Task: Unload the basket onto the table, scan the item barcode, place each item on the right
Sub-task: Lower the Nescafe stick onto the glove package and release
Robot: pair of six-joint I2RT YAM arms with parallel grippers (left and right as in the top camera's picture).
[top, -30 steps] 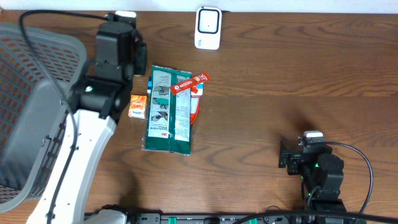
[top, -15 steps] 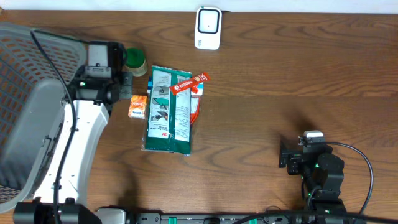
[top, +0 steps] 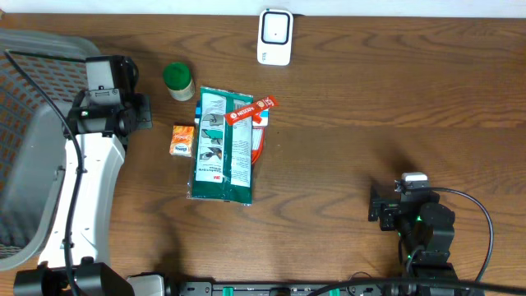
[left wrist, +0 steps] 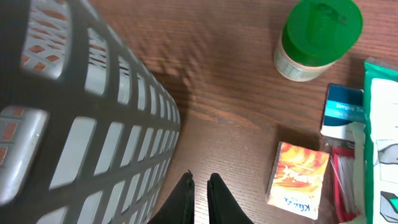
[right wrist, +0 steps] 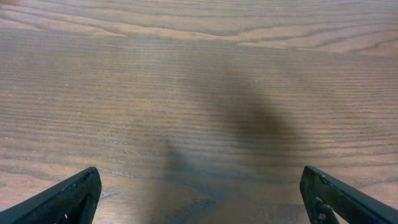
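Hovering shut beside the basket

From overhead, we hold our left gripper (top: 141, 113) closed on nothing, between the grey basket (top: 33, 156) and the green-lidded jar (top: 177, 80). The orange box (top: 182, 140) lies just beside the green packet (top: 223, 152), which has a red bar (top: 251, 109) across its top. The white scanner (top: 275, 36) sits well apart at the far edge. Our right gripper (top: 376, 205) is far from all of them.

At our left wrist, the fingers (left wrist: 183, 199) press together over bare wood. The basket wall (left wrist: 93, 112) is on one side; the jar (left wrist: 318, 34), the orange box (left wrist: 297, 180) and a blue box (left wrist: 342, 112) are on the other.

At our right wrist, the gripper (right wrist: 199, 193) stands spread wide over the bare table (right wrist: 199, 74).
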